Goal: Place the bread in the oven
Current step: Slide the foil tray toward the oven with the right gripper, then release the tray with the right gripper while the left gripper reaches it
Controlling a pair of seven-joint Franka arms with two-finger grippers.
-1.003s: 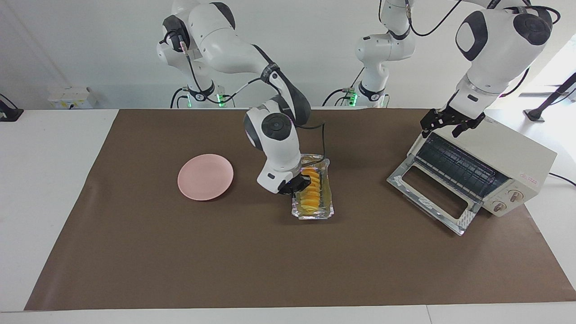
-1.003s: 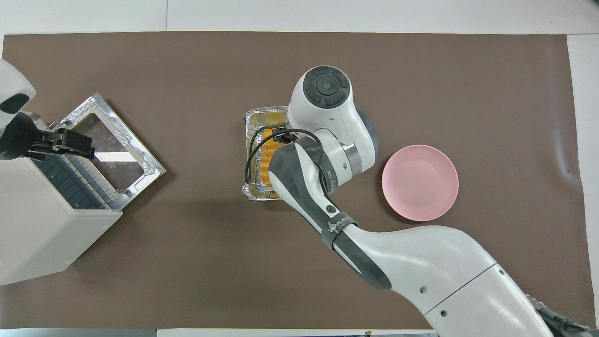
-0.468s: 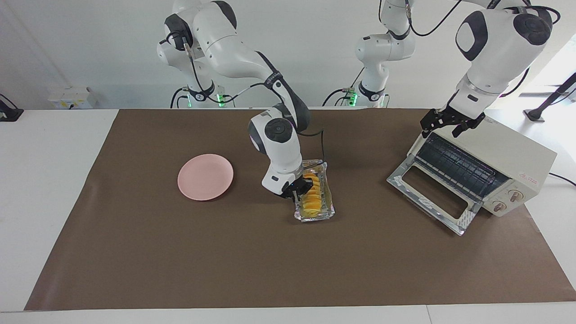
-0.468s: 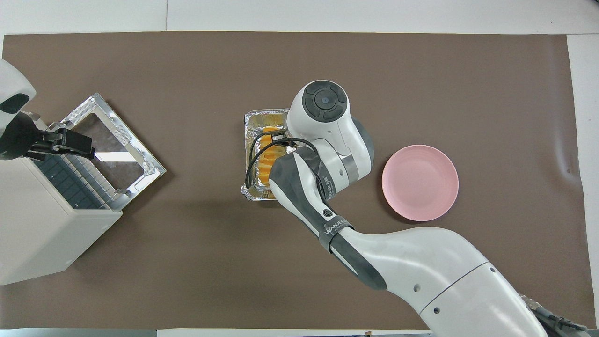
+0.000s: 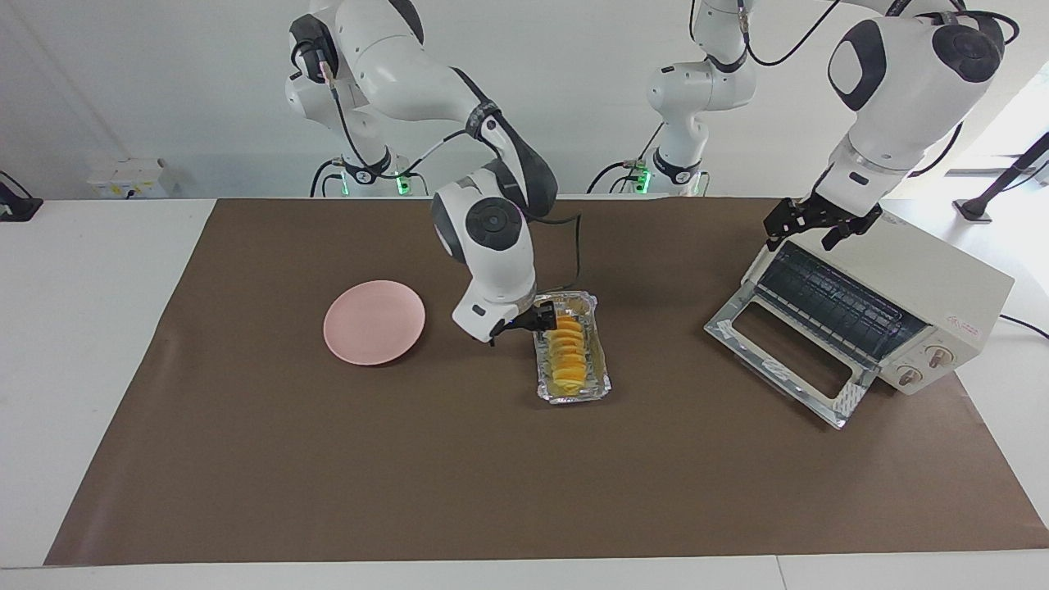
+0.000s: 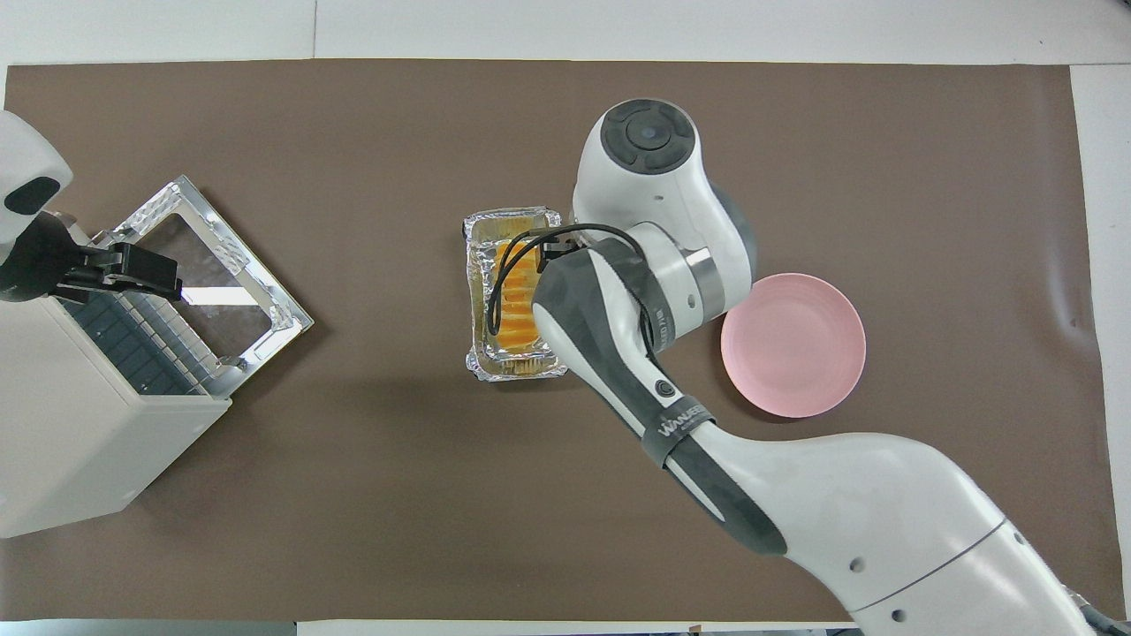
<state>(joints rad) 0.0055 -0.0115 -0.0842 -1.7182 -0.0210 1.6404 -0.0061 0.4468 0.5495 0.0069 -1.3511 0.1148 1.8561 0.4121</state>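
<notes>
The bread [image 5: 565, 352], a row of yellow-orange slices, lies in a crinkled foil tray [image 5: 574, 397] at the middle of the mat, also in the overhead view as bread [image 6: 517, 300]. My right gripper [image 5: 522, 324] hangs open just above the tray's end farther from the robots, on the plate's side, holding nothing. The cream-white oven [image 5: 926, 279] stands at the left arm's end of the table, its glass door [image 5: 787, 360] dropped open and the rack showing. My left gripper [image 5: 815, 225] waits open over the oven's top front edge.
A round pink plate [image 5: 374, 321] lies on the brown mat toward the right arm's end, beside the tray. The right arm's forearm crosses above the mat between tray and plate. The oven's open door juts out toward the tray.
My right gripper has opened, let go of the tray's rim and risen off it toward the plate's side. The tray has shifted slightly. The left arm has not moved.
</notes>
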